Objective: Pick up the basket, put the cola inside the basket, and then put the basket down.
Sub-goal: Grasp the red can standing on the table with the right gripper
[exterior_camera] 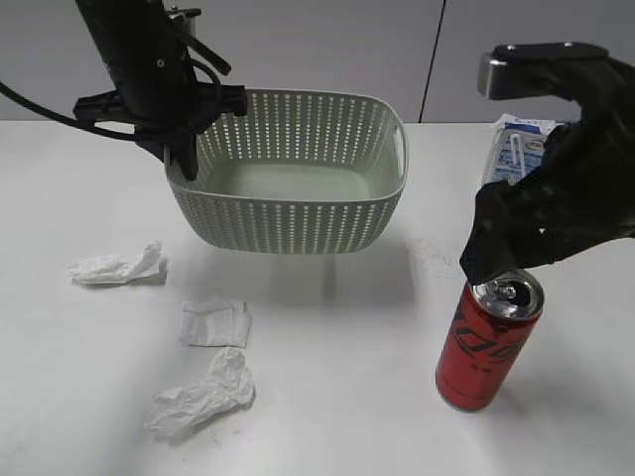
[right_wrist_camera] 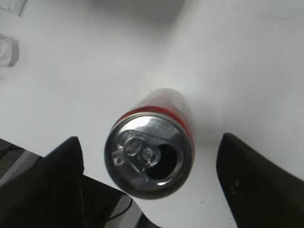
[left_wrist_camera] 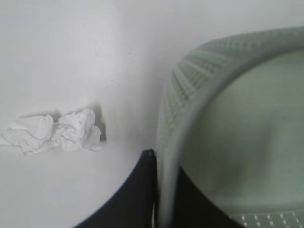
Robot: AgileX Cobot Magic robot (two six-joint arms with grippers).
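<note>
Left gripper point(exterior_camera: 181, 159) clamps the basket point(exterior_camera: 298, 188) by its left rim, apparently raised; right gripper point(right_wrist_camera: 149, 156), jaws spread, straddles the upright cola point(exterior_camera: 488, 342).

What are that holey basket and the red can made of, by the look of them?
The basket looks like matte moulded plastic: pale grey-green, with even rows of slots. The cola looks like thin metal, probably aluminium: glossy red printed wall, bare shiny silver top with pull tab.

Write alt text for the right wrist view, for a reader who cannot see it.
Seen from straight above, the opened cola stands upright on the white table, its silver top between the two dark fingers of the open right hand, neither touching it.
</note>
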